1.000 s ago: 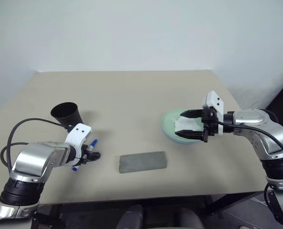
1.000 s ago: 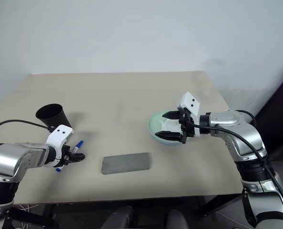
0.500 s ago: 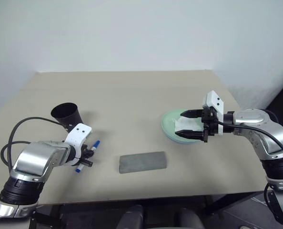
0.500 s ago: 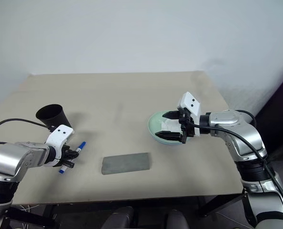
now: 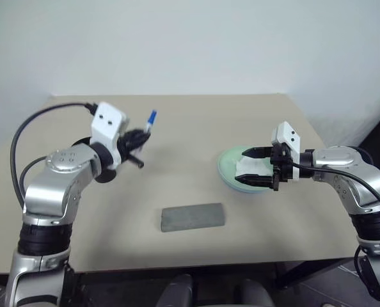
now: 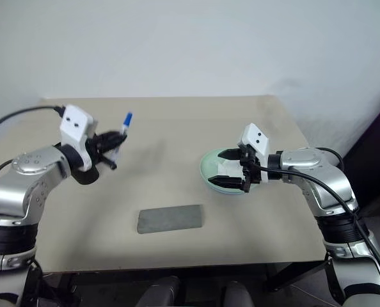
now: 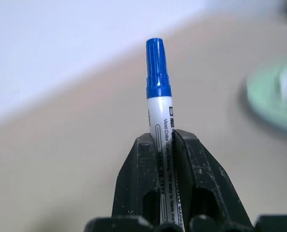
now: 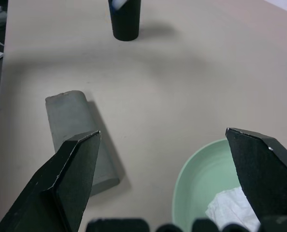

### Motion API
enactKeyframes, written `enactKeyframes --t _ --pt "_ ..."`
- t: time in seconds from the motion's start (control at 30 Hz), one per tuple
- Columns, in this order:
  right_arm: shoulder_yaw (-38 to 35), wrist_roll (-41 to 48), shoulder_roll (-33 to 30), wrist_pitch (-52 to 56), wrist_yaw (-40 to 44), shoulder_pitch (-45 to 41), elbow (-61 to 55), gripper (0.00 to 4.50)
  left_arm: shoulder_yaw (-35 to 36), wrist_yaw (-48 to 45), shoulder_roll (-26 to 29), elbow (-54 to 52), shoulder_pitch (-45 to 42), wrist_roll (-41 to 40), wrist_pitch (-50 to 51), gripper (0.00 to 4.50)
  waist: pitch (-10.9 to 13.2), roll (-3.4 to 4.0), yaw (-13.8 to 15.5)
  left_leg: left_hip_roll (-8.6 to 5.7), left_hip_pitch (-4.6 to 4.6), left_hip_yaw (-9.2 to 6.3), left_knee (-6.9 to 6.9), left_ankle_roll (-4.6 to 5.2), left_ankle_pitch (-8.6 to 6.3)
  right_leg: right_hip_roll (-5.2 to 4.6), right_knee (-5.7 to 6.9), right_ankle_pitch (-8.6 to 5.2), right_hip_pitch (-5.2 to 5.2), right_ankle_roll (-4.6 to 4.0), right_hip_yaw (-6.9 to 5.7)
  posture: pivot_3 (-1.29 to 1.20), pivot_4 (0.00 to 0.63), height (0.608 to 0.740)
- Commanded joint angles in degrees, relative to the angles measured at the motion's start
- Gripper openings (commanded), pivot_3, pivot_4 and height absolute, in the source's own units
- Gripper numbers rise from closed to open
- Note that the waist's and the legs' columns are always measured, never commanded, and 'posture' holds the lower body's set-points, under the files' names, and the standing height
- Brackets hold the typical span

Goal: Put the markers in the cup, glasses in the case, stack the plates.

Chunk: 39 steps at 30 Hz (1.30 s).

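Note:
My left gripper (image 5: 139,137) is shut on a white marker (image 5: 150,119) with a blue cap, held in the air with the cap end sticking out past the fingers (image 7: 138,159). The black cup (image 8: 125,19) stands on the table at the left, mostly hidden behind my left arm. At the right, my right gripper (image 5: 261,168) hangs open over a pale green plate (image 5: 227,167), its fingers either side of a crumpled white tissue (image 5: 247,168) lying in the plate. The grey case (image 5: 192,217) lies shut near the table's front edge. The glasses are out of view.
The beige table (image 5: 190,128) reaches back to a white wall. The case lies between my two arms, nearer the front edge. The table's right edge runs well to the right of the green plate.
My left gripper shut on the blue-capped marker on the table, then lifted it up and back toward the cup, turning level. The right arm has not moved.

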Motion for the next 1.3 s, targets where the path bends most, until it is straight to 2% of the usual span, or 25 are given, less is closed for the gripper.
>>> enactKeyframes --t 0.03,0.2,0.37,0.7,1.17,1.3 --pt "-1.1 -0.1 0.2 -0.9 -0.5 -1.7 -0.7 4.5 5.2 5.9 -0.8 5.8 -4.3 3.7 -7.8 0.08 0.0 -0.01 -0.1 0.0 0.01 0.0 0.02 0.04 0.02 0.01 0.0 0.0 0.03 0.02 0.0 0.0 0.0 0.704" --pt "-1.3 0.0 0.2 -0.8 -0.7 -1.5 -0.9 4.5 8.2 11.5 -0.3 14.7 -5.4 8.8 -18.5 0.08 0.0 -0.01 -0.4 -0.01 0.02 0.03 0.02 0.23 0.14 0.02 0.03 0.01 0.08 0.02 0.03 0.0 0.0 0.704" --pt "-1.3 0.1 0.2 -0.7 -0.9 -1.5 -0.9 4.5 9.5 13.7 -0.5 18.7 -3.8 11.3 -24.9 0.08 0.0 -0.06 -0.1 -0.02 0.01 0.0 0.15 0.16 0.09 0.01 0.03 0.01 0.07 0.03 -0.02 0.0 0.0 0.704" --pt "-1.2 0.3 0.2 -0.7 -1.0 -1.7 -1.0 4.5 11.6 14.5 -2.3 21.3 2.1 10.9 -30.9 0.08 0.0 -0.08 0.0 -0.02 0.01 0.0 0.19 0.0 0.0 0.0 0.05 0.05 0.07 0.03 -0.01 0.0 0.0 0.704" --pt "-1.3 0.3 0.3 -0.7 -1.1 -1.5 -1.4 4.5 10.4 15.1 -3.6 28.6 4.0 12.6 -39.6 0.08 0.0 -0.1 0.0 -0.03 0.0 0.0 0.19 0.0 -0.01 0.0 0.06 0.06 0.05 0.01 -0.02 0.0 0.0 0.704" --pt "-1.3 0.3 0.2 -0.6 -1.2 -1.3 -1.8 4.5 10.5 14.4 -3.8 29.2 4.4 12.2 -40.2 1.49 0.0 -0.11 0.0 -0.03 0.0 0.01 0.19 0.0 0.0 0.0 0.07 0.06 0.05 0.01 -0.01 0.0 0.0 0.704"
